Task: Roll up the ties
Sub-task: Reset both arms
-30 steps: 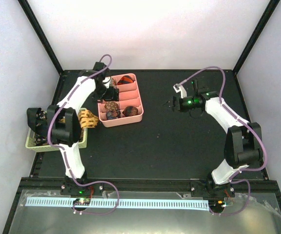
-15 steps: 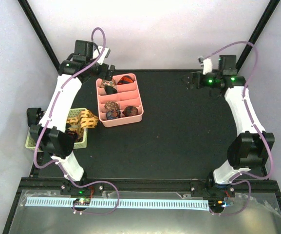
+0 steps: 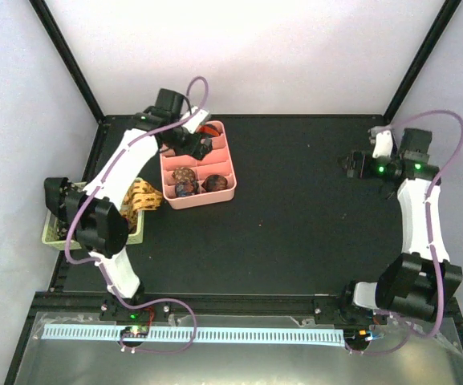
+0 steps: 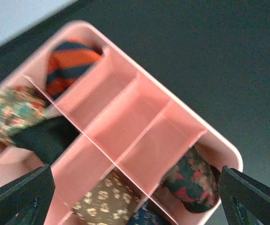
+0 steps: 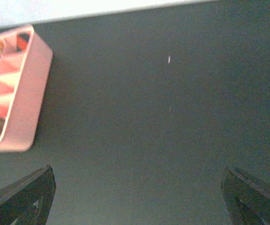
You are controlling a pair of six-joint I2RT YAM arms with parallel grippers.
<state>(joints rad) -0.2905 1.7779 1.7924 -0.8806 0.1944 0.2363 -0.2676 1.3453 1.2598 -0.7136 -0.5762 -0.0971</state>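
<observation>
Swinging back: our left hand (image 3: 194, 143) over the pink tray (image 3: 203, 202), spread apart, empty | right hand (image 3: 351, 165) withdrawn rightward, apart too | rolled ties (image 3: 187, 183) sit in tray (we judge basket tie (image 3: 144, 195) next)

No text, label, brand, number or sign can be read in any of the three views. Only woven stripes, floral patterns and dark blotches are shown on the ties (image 4: 71, 65), and nothing on the pale strip (image 3: 191, 334) along the near edge of the surface can be made out as lettering.
</observation>
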